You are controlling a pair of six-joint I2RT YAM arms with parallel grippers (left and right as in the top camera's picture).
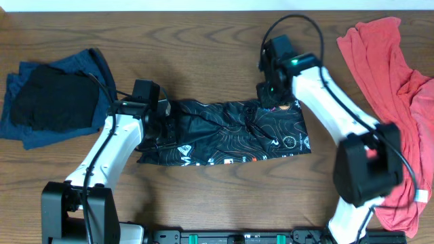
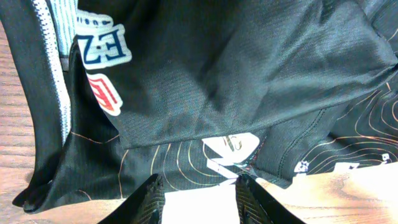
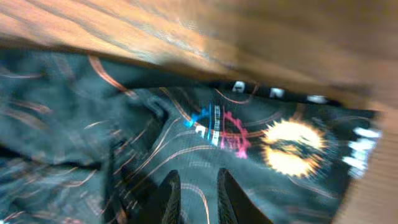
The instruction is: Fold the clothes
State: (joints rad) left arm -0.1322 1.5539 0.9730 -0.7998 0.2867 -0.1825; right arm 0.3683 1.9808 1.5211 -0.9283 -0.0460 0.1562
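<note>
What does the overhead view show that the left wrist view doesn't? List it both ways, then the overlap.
Overhead only: the coral-red garment at the table's right, the folded blue piece with a plain black piece on it at the left, and the left arm and right arm. Left wrist only: the left fingers standing apart, a white dotted strip and a lettered badge up close. Shared: the black jersey with orange contour lines, on the wooden table.

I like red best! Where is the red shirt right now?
In the overhead view, the coral-red garment lies crumpled down the far right side of the table, well apart from the black jersey spread in the middle.
</note>
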